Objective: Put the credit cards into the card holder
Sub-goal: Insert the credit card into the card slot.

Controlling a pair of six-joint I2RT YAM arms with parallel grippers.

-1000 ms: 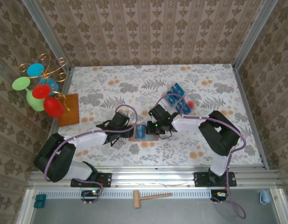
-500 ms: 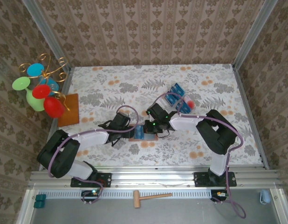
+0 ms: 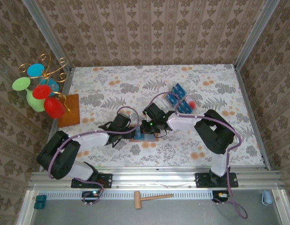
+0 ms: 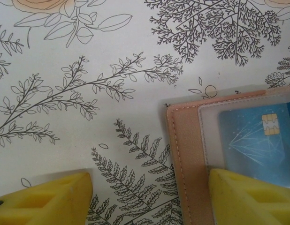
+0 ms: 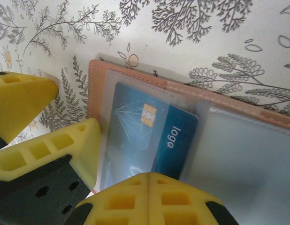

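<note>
The card holder [image 3: 137, 138] lies open on the floral table; its tan leather edge [image 4: 185, 154] and clear pockets [image 5: 243, 140] show. One blue credit card [image 5: 149, 131] with a gold chip sits partly inside the left clear pocket [image 4: 257, 140]. My right gripper [image 5: 148, 176] is shut, its joined tips over the card's near edge [image 3: 146, 129]. My left gripper [image 4: 149, 197] is open and straddles the holder's left edge, one finger [image 4: 248, 197] resting on the pocket, the other finger [image 4: 41, 199] on the table [image 3: 128, 132]. The left fingers [image 5: 56, 150] also appear beside the card.
A clear tray [image 3: 179, 99] holding more blue cards and a red dot stands at the back right. An orange-brown mat [image 3: 70, 110] and a wire stand with coloured discs [image 3: 39, 89] sit at the left edge. A wooden mallet [image 3: 152, 198] lies beyond the front rail.
My right gripper has slid leftward over the card holder, towards the left gripper, and the card has gone with it. The left arm has barely moved.
</note>
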